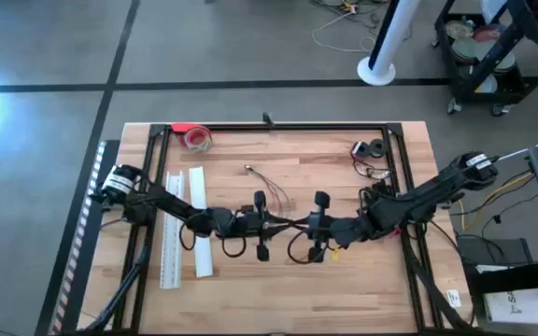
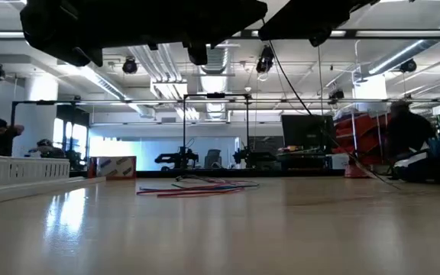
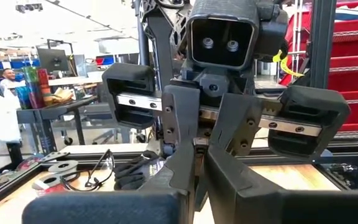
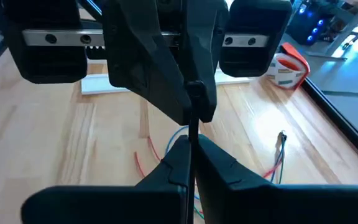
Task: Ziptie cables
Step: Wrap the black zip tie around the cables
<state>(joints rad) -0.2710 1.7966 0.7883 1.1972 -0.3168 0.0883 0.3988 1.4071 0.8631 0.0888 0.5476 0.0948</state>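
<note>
Left hand and right hand meet tip to tip above mid-table, each pinched closed on one thin dark strip between them; the cables lie loose on the table, just beyond both hands.

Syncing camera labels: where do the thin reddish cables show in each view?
High view: the cables lie mid-table, just beyond where both grippers meet.
Low view: they lie flat on the wood at centre.
Left wrist view: not in it; the right arm's gripper fills it.
Right wrist view: they lie on the wood under the left gripper.
Shared landmark: the tape roll.
</note>
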